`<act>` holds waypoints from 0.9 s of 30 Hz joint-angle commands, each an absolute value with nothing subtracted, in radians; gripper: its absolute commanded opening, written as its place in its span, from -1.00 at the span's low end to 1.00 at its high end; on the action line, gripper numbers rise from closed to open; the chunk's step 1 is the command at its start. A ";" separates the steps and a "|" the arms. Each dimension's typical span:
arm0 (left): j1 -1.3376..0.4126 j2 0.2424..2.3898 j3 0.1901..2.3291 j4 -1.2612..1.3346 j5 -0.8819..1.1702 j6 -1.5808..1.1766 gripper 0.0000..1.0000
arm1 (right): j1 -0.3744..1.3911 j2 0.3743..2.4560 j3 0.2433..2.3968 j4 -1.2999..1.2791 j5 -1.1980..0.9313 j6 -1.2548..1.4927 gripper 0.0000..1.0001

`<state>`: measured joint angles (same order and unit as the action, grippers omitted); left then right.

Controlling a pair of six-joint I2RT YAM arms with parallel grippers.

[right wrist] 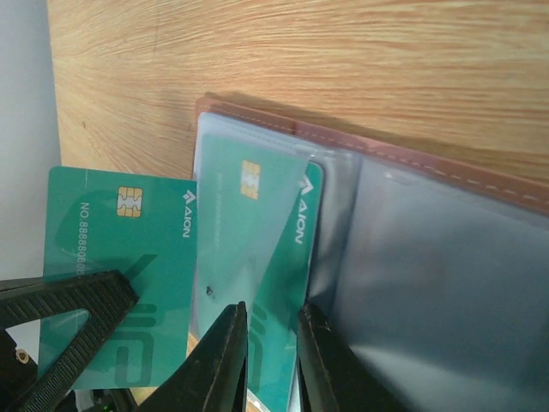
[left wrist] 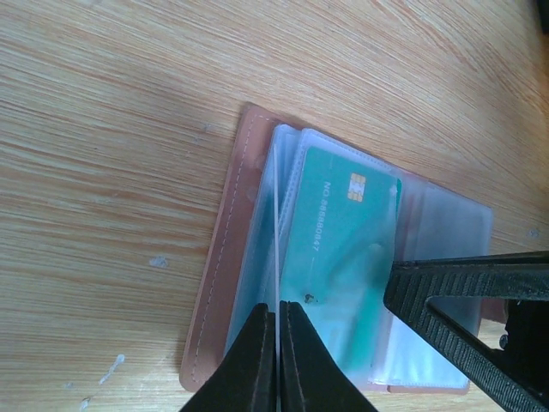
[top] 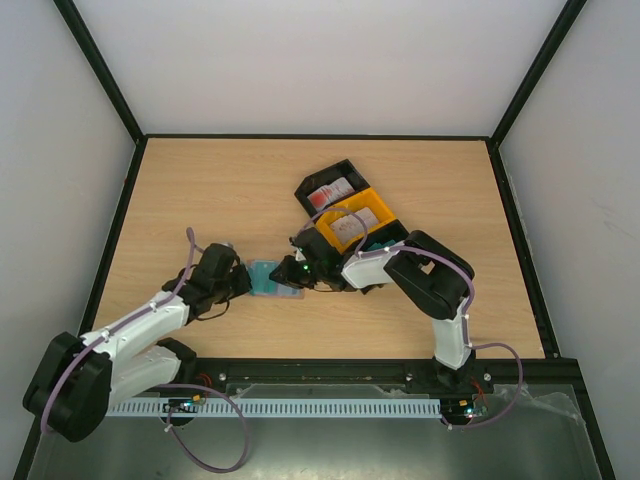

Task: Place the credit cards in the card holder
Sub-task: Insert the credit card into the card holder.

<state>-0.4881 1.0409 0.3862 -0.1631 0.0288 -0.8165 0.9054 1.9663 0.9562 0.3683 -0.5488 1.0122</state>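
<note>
Right gripper [right wrist: 272,316] has its fingers a bit apart, nothing clamped that I can see, tips over the teal card [right wrist: 296,240] lying partway under a clear sleeve [right wrist: 227,232] of the card holder [right wrist: 429,166]. Card's long axis points straight ahead of that gripper, so I'd guess a forward push seats it. Left gripper [left wrist: 277,311], on the opposite side, is pinched tight on another teal card.

Soft, even light is falling from overhead, keeping the bench [top: 230,190] bright and its shadows faint; up close, the dark fingers [left wrist: 253,365] are blurring, and the clear sleeves [right wrist: 446,283] are catching pale glare
</note>
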 commanded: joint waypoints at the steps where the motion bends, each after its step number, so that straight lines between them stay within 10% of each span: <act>1: -0.490 1.003 0.383 -0.210 0.018 -0.818 -0.95 | 0.916 1.971 0.984 0.425 -0.562 0.978 -0.62; 15: -0.489 0.793 0.437 -0.143 0.024 -0.800 -0.95 | 0.912 1.748 0.879 0.379 -0.449 0.928 -0.28; 27: -0.485 0.747 0.507 0.121 0.278 -0.887 -0.95 | 0.876 1.449 0.654 0.827 -0.560 1.075 0.28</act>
